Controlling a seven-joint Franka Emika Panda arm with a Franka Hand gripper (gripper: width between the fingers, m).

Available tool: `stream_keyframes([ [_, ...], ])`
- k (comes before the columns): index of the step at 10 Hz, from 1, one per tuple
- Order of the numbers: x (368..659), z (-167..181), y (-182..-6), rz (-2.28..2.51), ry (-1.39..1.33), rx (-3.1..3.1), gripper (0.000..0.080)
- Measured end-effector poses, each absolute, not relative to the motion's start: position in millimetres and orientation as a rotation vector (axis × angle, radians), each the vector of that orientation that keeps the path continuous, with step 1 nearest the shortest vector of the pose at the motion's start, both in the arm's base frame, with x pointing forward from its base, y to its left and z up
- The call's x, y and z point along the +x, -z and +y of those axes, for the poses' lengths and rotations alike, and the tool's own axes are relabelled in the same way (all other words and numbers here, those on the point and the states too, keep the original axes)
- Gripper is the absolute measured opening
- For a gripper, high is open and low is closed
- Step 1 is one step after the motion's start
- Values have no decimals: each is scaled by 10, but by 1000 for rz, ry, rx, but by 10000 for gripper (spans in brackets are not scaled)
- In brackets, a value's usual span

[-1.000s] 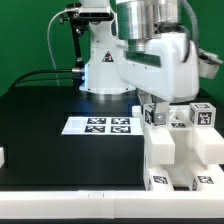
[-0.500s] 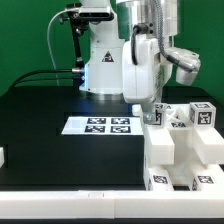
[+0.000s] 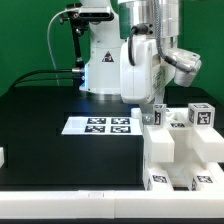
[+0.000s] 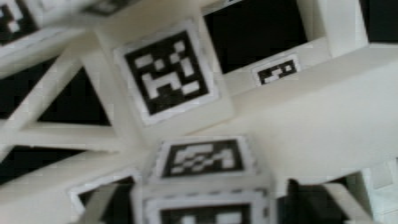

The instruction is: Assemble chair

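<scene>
A white chair assembly (image 3: pixel 182 152) with several marker tags stands at the exterior view's right front. My gripper (image 3: pixel 155 111) reaches straight down onto its far-left top corner. In the wrist view my gripper (image 4: pixel 205 198) has its dark fingers (image 4: pixel 105 198) on both sides of a white tagged post (image 4: pixel 208 160), pressed against it. Beyond the post lies a white chair frame (image 4: pixel 71 125) with a large tag (image 4: pixel 169 70) and open black gaps. The post's lower end is hidden.
The marker board (image 3: pixel 100 125) lies flat on the black table to the exterior view's left of the assembly. A small white part (image 3: pixel 2 157) shows at the exterior view's left edge. The robot base (image 3: pixel 100 60) stands behind.
The wrist and forearm have turned about the vertical axis since a second ago, with the gripper staying over the same spot. Hardly any motion in the last half second.
</scene>
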State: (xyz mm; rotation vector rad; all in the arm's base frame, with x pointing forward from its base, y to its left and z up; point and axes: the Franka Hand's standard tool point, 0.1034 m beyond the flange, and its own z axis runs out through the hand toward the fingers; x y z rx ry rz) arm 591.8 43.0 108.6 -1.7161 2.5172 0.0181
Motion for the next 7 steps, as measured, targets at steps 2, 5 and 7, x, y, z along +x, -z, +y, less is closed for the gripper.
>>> stream_keyframes([
  [2, 5917, 436, -1085, 2510, -19, -1728, 598],
  [5, 5941, 452, -1261, 2424, -15, -1796, 647],
  [7, 5989, 401, -1555, 2358, 2, -1805, 649],
])
